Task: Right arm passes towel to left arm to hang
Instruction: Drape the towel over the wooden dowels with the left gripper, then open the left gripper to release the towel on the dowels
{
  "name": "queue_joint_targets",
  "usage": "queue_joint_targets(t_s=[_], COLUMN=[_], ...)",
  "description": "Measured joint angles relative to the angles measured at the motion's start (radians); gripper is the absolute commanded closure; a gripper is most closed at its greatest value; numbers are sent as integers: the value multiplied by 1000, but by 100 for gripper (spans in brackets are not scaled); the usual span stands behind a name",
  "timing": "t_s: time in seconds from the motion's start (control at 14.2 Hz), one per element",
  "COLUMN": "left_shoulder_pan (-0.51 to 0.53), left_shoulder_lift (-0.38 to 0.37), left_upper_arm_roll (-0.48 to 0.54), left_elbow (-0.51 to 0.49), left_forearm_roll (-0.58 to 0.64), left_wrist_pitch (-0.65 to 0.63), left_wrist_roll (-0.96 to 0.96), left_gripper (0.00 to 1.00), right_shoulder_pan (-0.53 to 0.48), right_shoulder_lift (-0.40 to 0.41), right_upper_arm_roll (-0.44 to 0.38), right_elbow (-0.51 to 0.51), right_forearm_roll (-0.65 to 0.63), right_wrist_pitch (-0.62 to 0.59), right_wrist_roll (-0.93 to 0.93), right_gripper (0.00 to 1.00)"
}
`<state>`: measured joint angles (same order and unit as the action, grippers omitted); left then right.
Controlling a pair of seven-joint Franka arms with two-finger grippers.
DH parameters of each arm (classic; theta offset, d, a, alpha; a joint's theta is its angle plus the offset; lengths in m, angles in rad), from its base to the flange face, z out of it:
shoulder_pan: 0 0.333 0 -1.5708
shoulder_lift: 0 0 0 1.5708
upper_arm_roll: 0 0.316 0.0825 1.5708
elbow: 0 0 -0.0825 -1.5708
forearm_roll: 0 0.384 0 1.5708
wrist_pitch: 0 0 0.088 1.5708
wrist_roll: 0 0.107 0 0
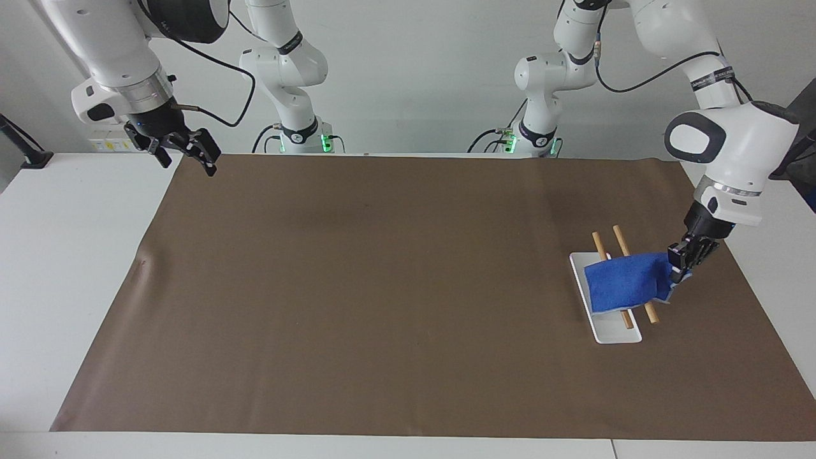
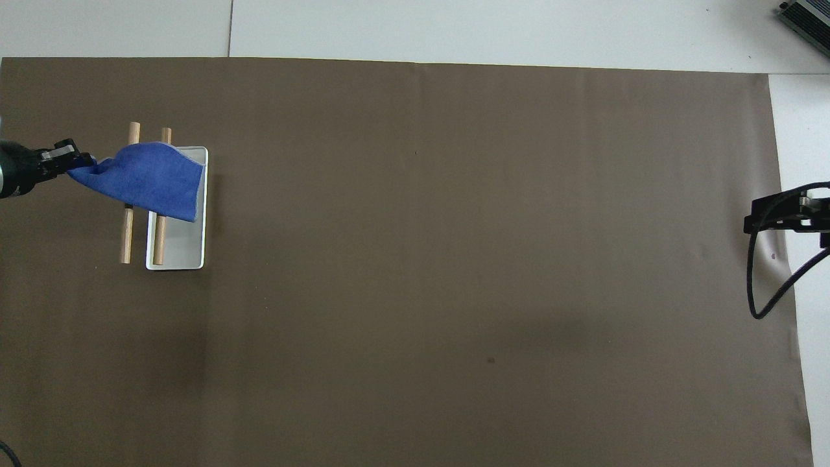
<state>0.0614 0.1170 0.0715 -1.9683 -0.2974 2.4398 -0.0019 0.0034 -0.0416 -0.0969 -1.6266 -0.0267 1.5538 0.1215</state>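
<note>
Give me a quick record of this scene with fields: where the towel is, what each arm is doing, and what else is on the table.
towel: blue towel draped over two wooden rods of a rack with a white base, toward the left arm's end of the table
left end effector: shut on the towel's corner, beside the rack
right end effector: open, waiting over the brown mat's side edge
table cover: brown mat

Blue towel (image 1: 626, 281) draped over two wooden rods (image 1: 619, 241) of a small rack, at the left arm's end of the table.

Bright blue terry, pale edge showing along the low hem. Spread across both rods, hanging down over the white base tray (image 1: 613, 333); one corner pulled up, pinched in the left gripper (image 1: 679, 260) beside the rack.
</note>
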Motion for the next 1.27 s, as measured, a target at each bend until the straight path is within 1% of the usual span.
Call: queue_joint_targets(t_s=[0.42, 0.92, 1.13, 1.2, 1.27], left_shoulder_pan=[0, 0, 0, 0, 0], left_shoulder_lift=[-50, -70, -83, -88, -91], left_upper_arm_roll=[0, 0, 0, 0, 0], left_elbow=[-108, -126, -160, -169, -174], left_forearm_roll=[0, 44, 44, 44, 44], left_wrist_pitch=[-7, -59, -60, -60, -60], left_wrist_roll=[0, 3, 3, 3, 3], left_gripper=[100, 100, 100, 95, 83], right_shoulder_pan=[0, 0, 0, 0, 0], right_shoulder_lift=[0, 0, 0, 0, 0], right_upper_arm_roll=[0, 0, 0, 0, 0], right_elbow=[0, 0, 0, 0, 0], right_forearm_roll=[0, 0, 0, 0, 0], right_wrist_pitch=[0, 0, 0, 0, 0], right_wrist_roll=[0, 0, 0, 0, 0], right_gripper=[0, 0, 0, 0, 0])
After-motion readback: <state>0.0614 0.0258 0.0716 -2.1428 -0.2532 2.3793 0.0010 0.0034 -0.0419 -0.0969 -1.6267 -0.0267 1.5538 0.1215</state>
